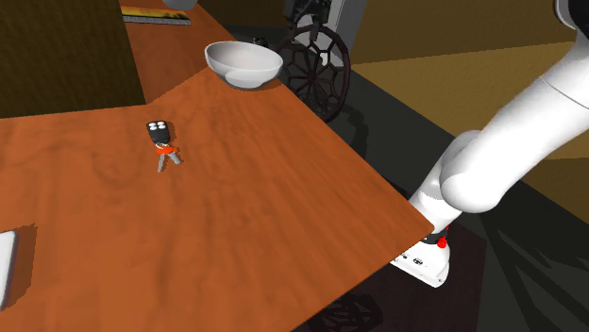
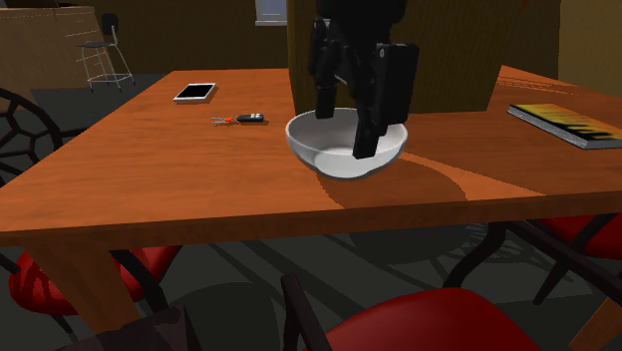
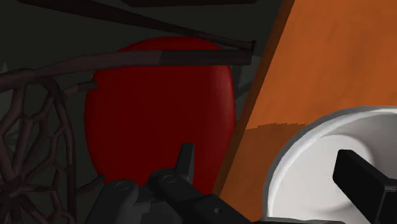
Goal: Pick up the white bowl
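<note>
The white bowl (image 1: 244, 64) (image 2: 334, 165) (image 3: 305, 172) sits upright on the wooden table (image 1: 264, 207) (image 2: 150, 189) (image 3: 331, 57), close to 1 of its long edges. A tall brown box (image 2: 449, 60) (image 1: 57, 47) stands on the table just behind it in the second exterior view.

The black gripper (image 2: 344, 135) (image 3: 264, 156) hangs over the bowl with its 2 fingers well apart and nothing clasped. In the wrist view, 1 finger is above the bowl's inside. The other is outside the rim, past the table's edge and over a red chair seat (image 3: 159, 108), so the rim lies between them. Whether either finger touches the bowl cannot be told.

Farther along the table, well apart from the bowl, lies a black key fob with an orange tag and keys (image 1: 160, 143) (image 2: 239, 119). A white phone (image 2: 195, 92) lies beyond it, nearer the far edge. A book (image 2: 568, 122) (image 1: 156, 14) lies flat on the other side of the box. A dark lattice chair back (image 1: 316, 61) stands at the edge beside the bowl.
</note>
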`<state>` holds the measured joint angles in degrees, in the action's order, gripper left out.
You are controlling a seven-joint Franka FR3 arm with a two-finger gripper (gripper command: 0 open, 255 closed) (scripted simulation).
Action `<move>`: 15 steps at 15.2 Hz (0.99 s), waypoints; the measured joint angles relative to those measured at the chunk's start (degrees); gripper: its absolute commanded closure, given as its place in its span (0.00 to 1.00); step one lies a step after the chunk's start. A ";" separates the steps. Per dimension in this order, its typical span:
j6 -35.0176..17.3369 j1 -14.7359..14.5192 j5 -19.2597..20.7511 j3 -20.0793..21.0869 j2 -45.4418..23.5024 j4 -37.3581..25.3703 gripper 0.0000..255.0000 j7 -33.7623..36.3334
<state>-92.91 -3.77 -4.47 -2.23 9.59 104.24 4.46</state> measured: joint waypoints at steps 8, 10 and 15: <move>1.35 -0.58 -2.09 0.51 -15.87 -16.13 0.00 0.15; -0.04 -0.69 -2.14 0.59 -16.29 -15.14 0.00 0.17; -3.34 -0.74 -2.18 0.62 -15.98 -11.52 1.00 -0.15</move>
<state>-96.25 -4.52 -6.64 -1.61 -6.39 92.72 4.31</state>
